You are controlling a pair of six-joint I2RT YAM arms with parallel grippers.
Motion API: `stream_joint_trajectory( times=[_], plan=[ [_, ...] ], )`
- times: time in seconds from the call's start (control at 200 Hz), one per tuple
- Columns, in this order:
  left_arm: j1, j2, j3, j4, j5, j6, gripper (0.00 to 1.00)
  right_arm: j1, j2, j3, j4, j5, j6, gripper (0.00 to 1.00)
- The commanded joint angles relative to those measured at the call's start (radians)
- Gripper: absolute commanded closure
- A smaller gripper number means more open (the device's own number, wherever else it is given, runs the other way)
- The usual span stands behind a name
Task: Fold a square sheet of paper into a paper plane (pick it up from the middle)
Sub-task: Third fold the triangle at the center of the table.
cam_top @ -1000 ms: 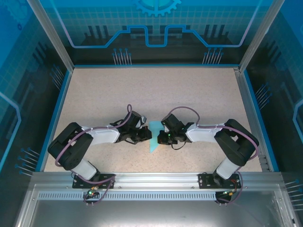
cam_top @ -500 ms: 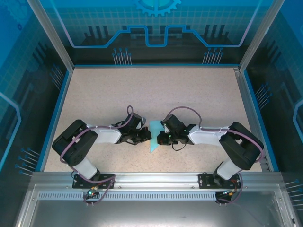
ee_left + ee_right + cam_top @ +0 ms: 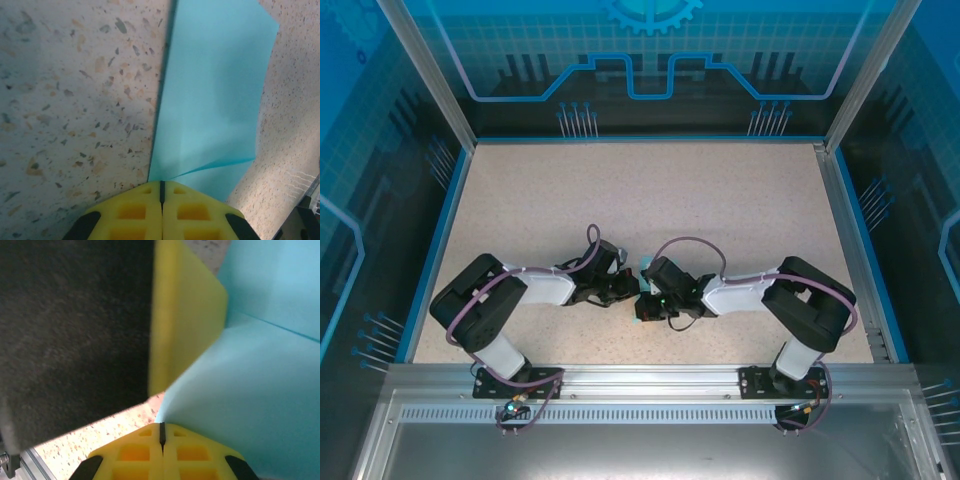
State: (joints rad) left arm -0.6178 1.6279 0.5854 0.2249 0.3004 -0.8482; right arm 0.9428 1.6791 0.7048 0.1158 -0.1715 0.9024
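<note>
A thin, matte, light cyan sheet of paper [image 3: 210, 100], partly folded into a narrow strip with one slanted end, lies on the speckled beige table [image 3: 75, 100], around the table's middle and a little toward its near edge. In the top view both arms reach inward over the table's middle, and their wrists cover nearly all of the sheet. The left gripper [image 3: 161, 200], with blocky yellow fingertips, has its tips pressed together, seam closed. It rests on the table at a corner of the sheet, where a shallow crease runs off across the paper. The right gripper [image 3: 161, 437], the same yellow, is likewise closed tight, its tips meeting a creased part of the sheet that appears to lift off the table. Whether either pair nips a layer of paper cannot be told. One yellow finger [image 3: 185, 315] of the left gripper stands just beside that creased part, its black body alongside
</note>
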Motion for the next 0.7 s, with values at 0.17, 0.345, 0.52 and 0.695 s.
stream_joint_trajectory(
  times=[0.17,0.345,0.52,0.695],
  plan=[
    [-0.013,0.020,-0.039,-0.074,-0.067,-0.021,0.95,0.058,-0.009,-0.055,-0.017,-0.017,0.035,0.98],
    [-0.013,-0.021,-0.005,-0.105,-0.037,0.004,0.91,0.052,-0.046,-0.053,-0.020,0.019,0.040,0.98],
    [-0.013,-0.141,0.081,-0.220,-0.039,0.063,0.84,0.024,-0.118,-0.050,0.039,0.070,0.075,0.98],
    [-0.013,-0.229,0.100,-0.264,-0.028,0.063,0.79,-0.043,-0.193,-0.101,0.047,0.099,0.111,0.98]
  ],
)
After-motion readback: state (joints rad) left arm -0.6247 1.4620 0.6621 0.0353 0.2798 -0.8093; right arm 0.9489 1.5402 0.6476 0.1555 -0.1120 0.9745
